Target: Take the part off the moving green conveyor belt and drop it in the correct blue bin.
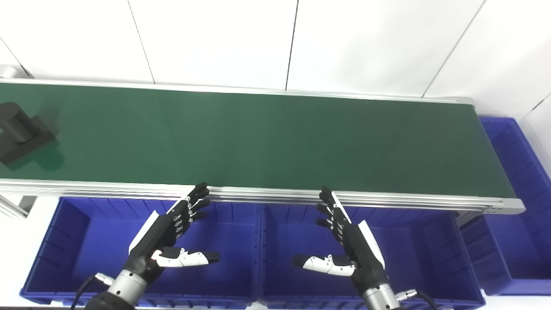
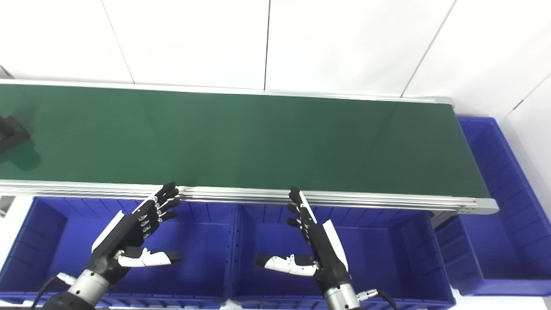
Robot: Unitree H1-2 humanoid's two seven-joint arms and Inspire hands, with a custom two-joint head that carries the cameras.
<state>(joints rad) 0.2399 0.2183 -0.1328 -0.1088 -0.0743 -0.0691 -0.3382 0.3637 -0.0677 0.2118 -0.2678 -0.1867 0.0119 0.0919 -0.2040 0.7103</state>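
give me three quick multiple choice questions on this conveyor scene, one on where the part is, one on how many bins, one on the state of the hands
1. Where is the black part?
A. at the belt's far left end
B. in the middle bin
C. in the right hand

2. How many blue bins show?
A. one
B. two
C. three

3. What state are both hands in?
A. shut on the part
B. open, holding nothing
C. resting flat on the belt

Answers:
1. A: the part sits on the green conveyor belt at the picture's left edge, far from either hand.
2. C: the left bin and the middle bin stand below the belt's near rail, and the end bin stands past its right end.
3. B: the left hand and the right hand hover over the bins with fingers spread, nothing between them.
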